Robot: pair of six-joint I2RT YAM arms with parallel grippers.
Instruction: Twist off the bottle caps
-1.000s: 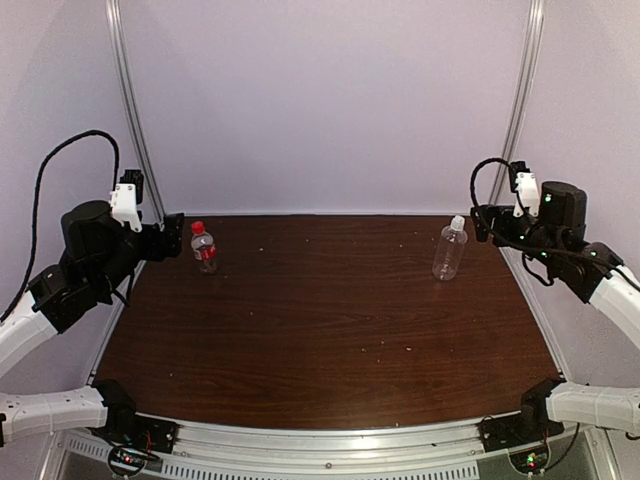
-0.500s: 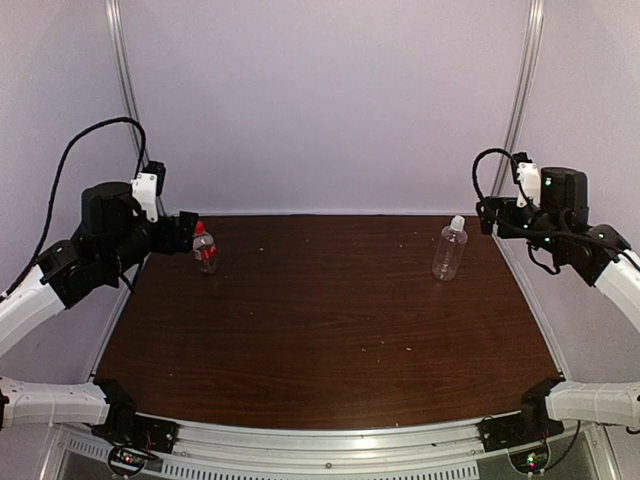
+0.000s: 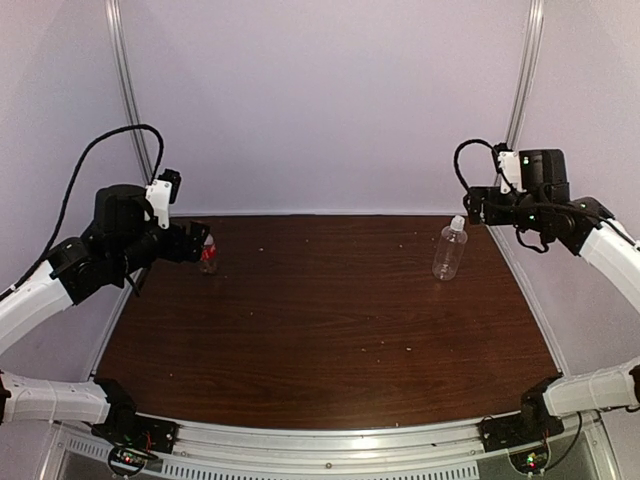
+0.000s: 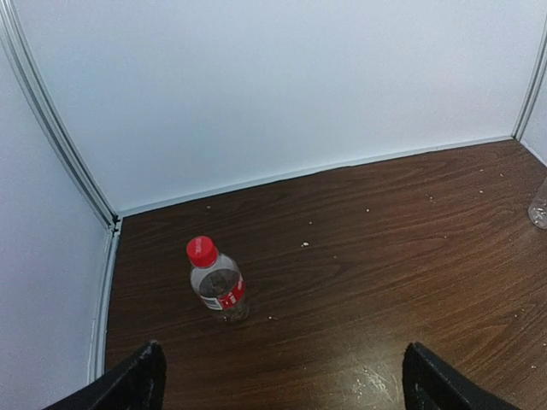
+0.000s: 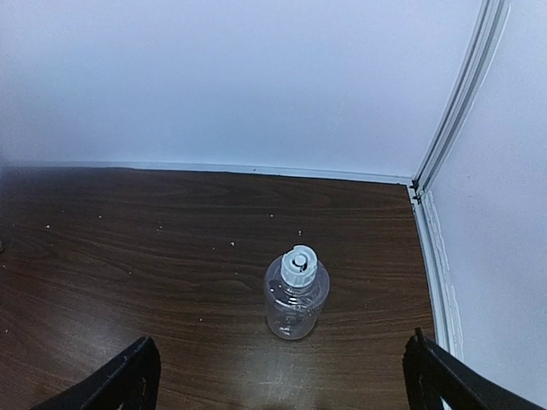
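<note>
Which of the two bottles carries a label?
The small bottle with the red cap, on the left, has a red label; the taller white-capped bottle on the right is plain clear plastic.

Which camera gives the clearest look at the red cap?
The left wrist view: the red cap sits in plain sight atop its small bottle. In the top view the left arm mostly hides it; the right wrist view misses it.

Overhead view spans the table (image 3: 330, 330); wrist views cover its far corners.
</note>
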